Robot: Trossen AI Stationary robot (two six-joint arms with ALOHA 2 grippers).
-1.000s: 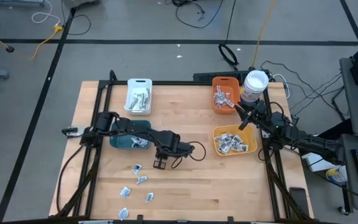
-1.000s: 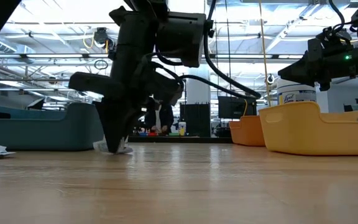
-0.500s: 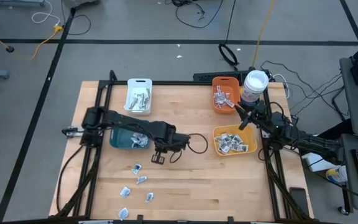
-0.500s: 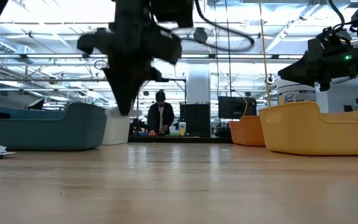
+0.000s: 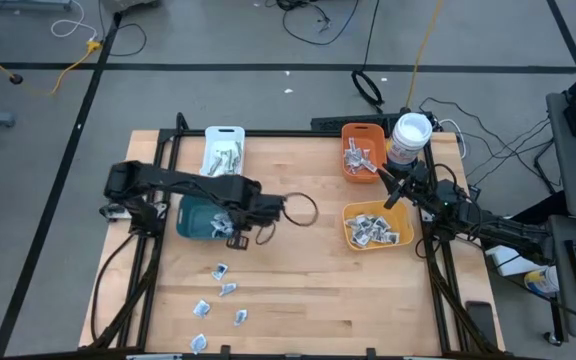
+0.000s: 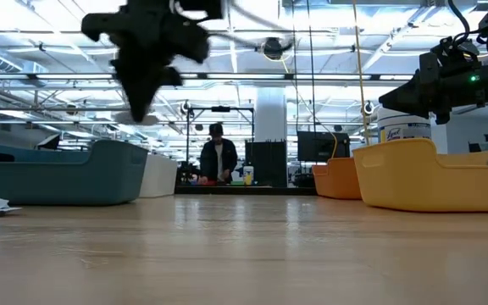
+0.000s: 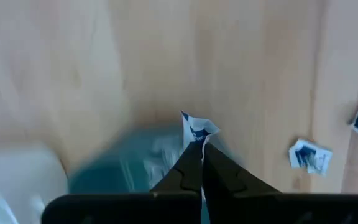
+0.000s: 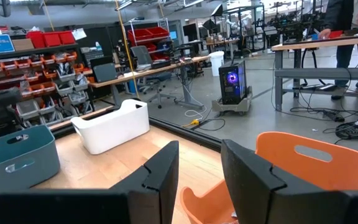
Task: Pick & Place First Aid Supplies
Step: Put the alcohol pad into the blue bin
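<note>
My left gripper [image 5: 236, 238] hangs pointing down over the right rim of the teal bin [image 5: 198, 218], shut on a small white packet with blue print [image 7: 196, 129]. In the low view it is high above the table [image 6: 138, 106]. Several more first aid packets [image 5: 220, 270] lie flat on the wood near the table's front left. The white bin [image 5: 224, 155], orange bin [image 5: 362, 150] and yellow bin [image 5: 376, 226] hold other packets. My right gripper [image 8: 199, 168] waits open and level at the right, above the orange bin, with nothing between its fingers. My left gripper pinches the packet's lower edge [image 7: 199, 140] between its two fingertips. The fingers come from above, pointing down. The packet sticks out beyond the fingertips, crumpled, and is lifted clear of the table.
A round white-lidded tub [image 5: 411, 135] stands at the far right beside the orange bin. Two loose packets [image 7: 309, 155] show on the wood beside the teal bin [image 7: 135, 171]. Bare wood lies in the table's middle [image 5: 308, 290]. A person stands in the room far behind [image 6: 217, 157].
My left gripper has risen from the table top with the packet and gone toward the table's left and far edges, to the teal bin. The packet has been lifted clear of the wood.
</note>
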